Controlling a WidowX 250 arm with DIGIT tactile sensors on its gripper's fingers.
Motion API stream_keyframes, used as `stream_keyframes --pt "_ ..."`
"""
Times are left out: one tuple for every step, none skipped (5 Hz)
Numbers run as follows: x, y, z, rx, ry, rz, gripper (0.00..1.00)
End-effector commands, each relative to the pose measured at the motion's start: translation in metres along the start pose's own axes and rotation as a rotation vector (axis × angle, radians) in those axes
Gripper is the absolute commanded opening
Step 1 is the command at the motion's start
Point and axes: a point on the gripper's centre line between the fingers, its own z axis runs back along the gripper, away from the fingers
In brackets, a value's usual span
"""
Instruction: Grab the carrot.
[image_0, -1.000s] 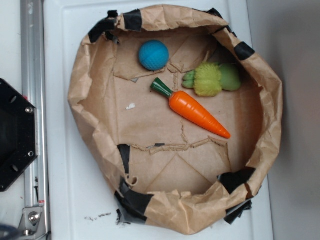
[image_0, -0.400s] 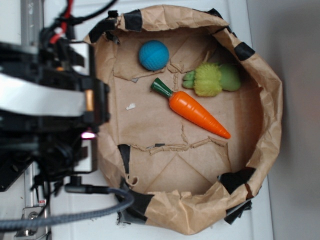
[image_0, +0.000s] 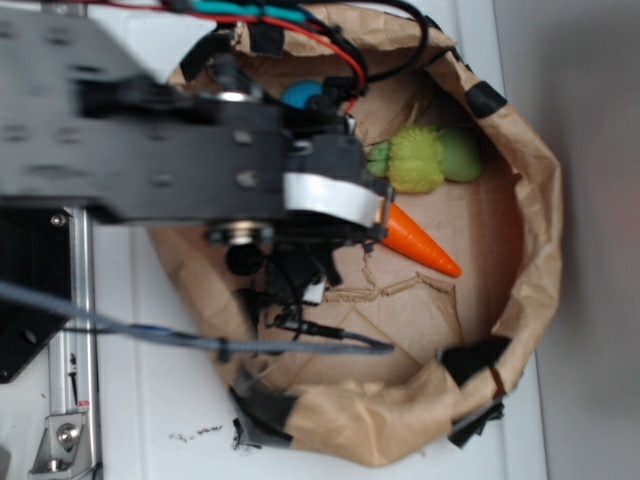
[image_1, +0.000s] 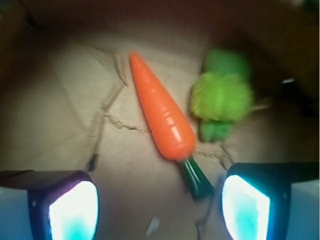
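Our claw has swung in over the paper bowl in 1 second, wide open and empty. We see the carrot lying just ahead, ready for grabbing.

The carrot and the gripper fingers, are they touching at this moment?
Apart. The wrist view shows the carrot lying on the brown paper, with paper visible between it and both fingers; the gripper is open.
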Motion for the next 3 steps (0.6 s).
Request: stream_keyframes --pt "0.035 -0.020 -0.045 -0.043 0.006 -0.159 1.00" --pt "0.038 -0.037 -0.053 -0.062 0.020 -0.216 1.00" --pt "0.044 -0.045 -0.047 -0.089 0.020 -0.212 0.00"
